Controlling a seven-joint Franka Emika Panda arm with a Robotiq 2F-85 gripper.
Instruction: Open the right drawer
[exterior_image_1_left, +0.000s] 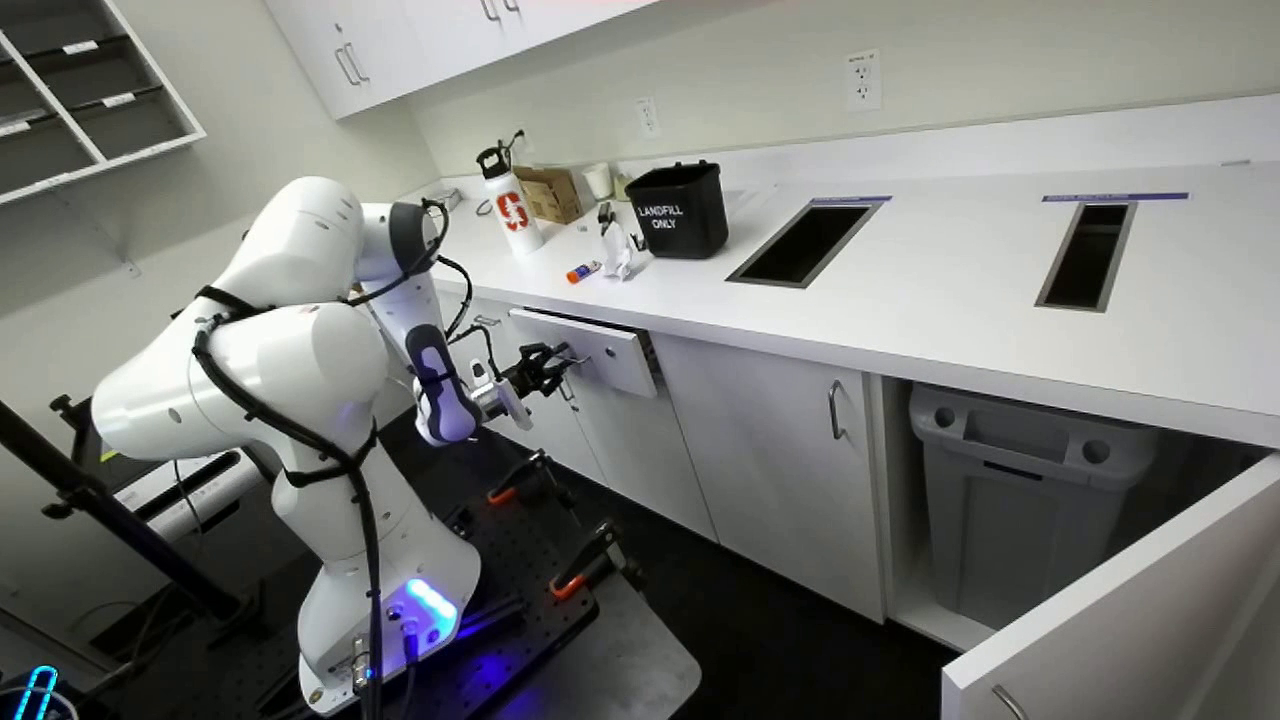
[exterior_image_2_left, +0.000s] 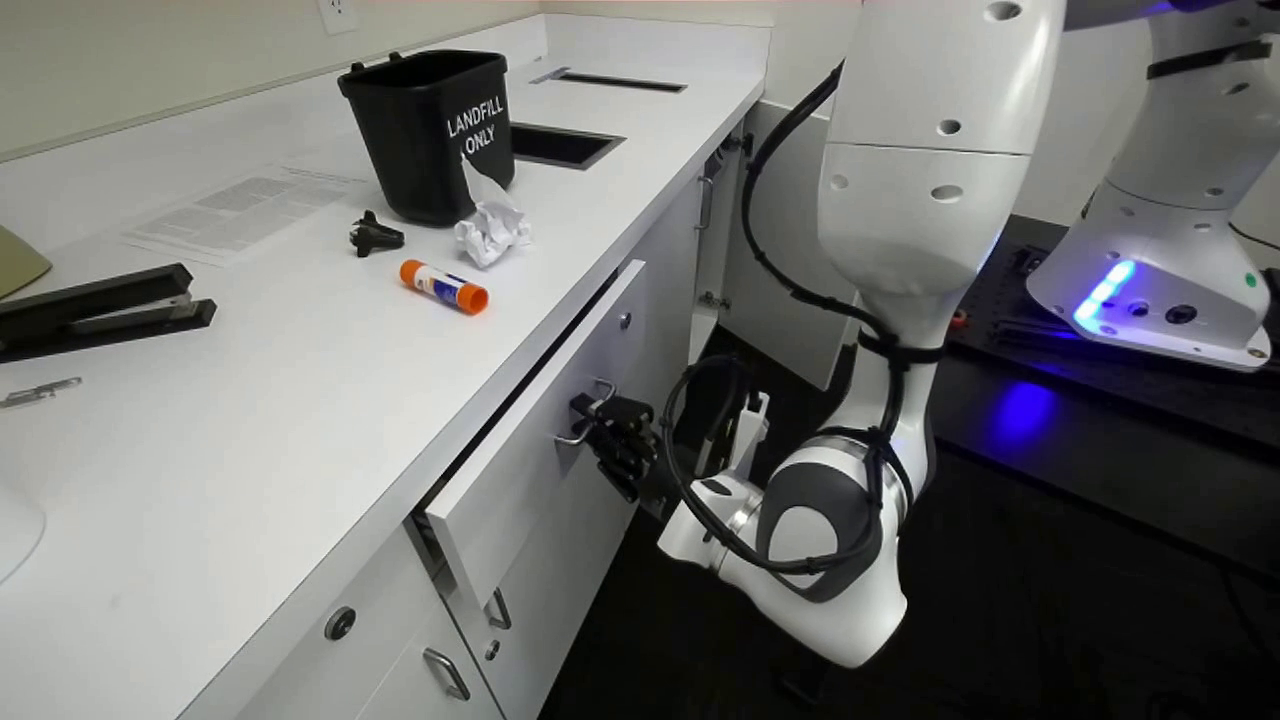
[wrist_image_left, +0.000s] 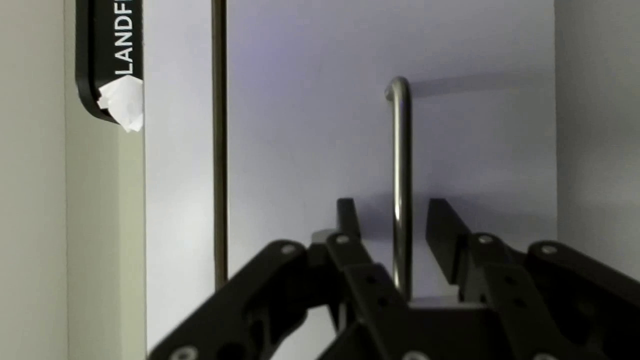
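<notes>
We are finding the right drawer (exterior_image_2_left: 520, 475) just under the edge of a long white counter (exterior_image_2_left: 300, 420). Its flat white front is standing slightly out from the cabinets (exterior_image_1_left: 770, 500), a dark gap showing along its top, so we are judging the opening to be only partly done.

The gripper (wrist_image_left: 395, 220) is pointing at this front, its two black fingers (wrist_image_left: 447, 235) spread around the slim metal handle (wrist_image_left: 402, 150), one on each side. In the wrist view a gap is showing between the bar and each finger, so we are seeing nothing gripped. We are taking the step in hand to be seizing the handle, and we are expecting the next move to call for pinching the bar firmly, then backing straight away so the drawer slides out level.

The robot arm (exterior_image_1_left: 300, 350) is itself occupying the space in front of the drawer, so it is probably needing to fold back to make room. Black cable (exterior_image_2_left: 800, 566) is looping beside the gripper, and we are minding that it could snag.

On the counter above, a black bin marked "LANDFILL ONLY" (exterior_image_2_left: 430, 140), crumpled white paper (exterior_image_2_left: 492, 228), an orange-capped glue stick (exterior_image_2_left: 444, 287) and a black stapler (exterior_image_2_left: 110, 293) are sitting outside the drawer's path. An open cabinet door (exterior_image_1_left: 1110, 610) is standing well apart, farther along.
</notes>
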